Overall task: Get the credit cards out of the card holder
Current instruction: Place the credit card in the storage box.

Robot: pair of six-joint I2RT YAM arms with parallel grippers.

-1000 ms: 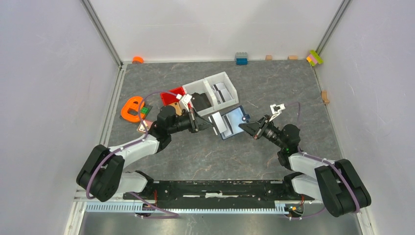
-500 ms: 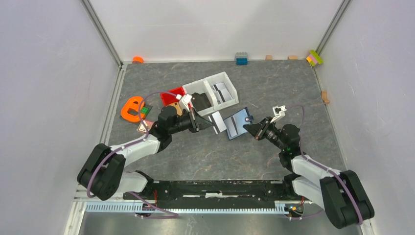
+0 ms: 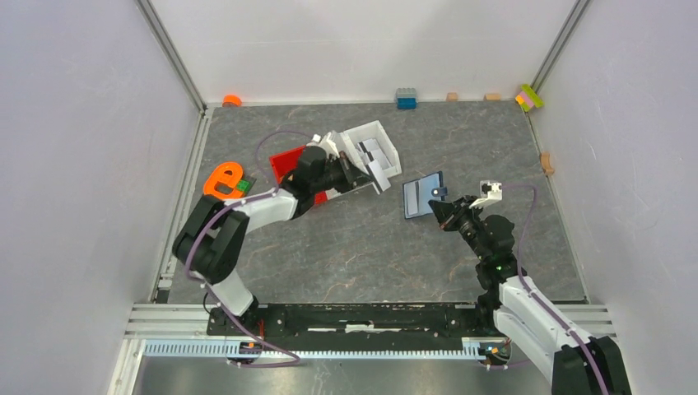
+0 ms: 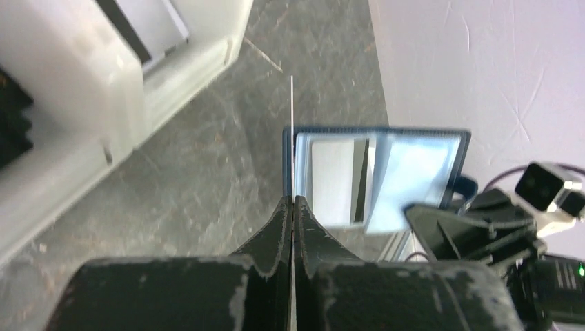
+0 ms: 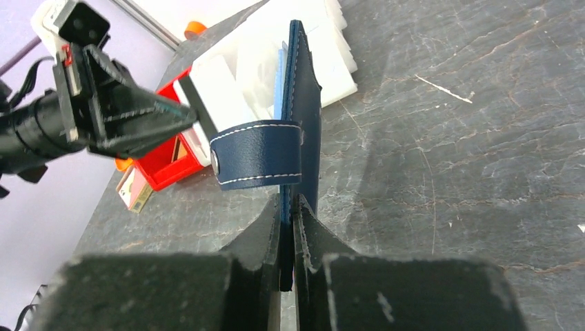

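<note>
**A:** Where is the card holder point(image 3: 422, 195)?

**B:** Right of the white bin point(image 3: 368, 127), a little nearer the arm bases, and apart from it. The right gripper point(image 3: 436, 206) has its jaws pinched narrow on the holder's lower edge. It holds the holder open and tilted, with the lighter blue inside facing up. The strap tab point(image 5: 259, 155) folds over on the lighter blue side.

**A:** And the left gripper point(image 4: 293, 200)?

**B:** Its jaws are closed tight on a credit card point(image 4: 292, 103), which shows only its thin edge to that wrist's camera. It is by the bin's near wall, on the side facing the holder.

**A:** Anything in the bin?

**B:** The other cards point(image 3: 374, 152), light and dark grey, lie flat in its right compartment. A red tray point(image 3: 286, 159) sits against the bin's left side.
</note>
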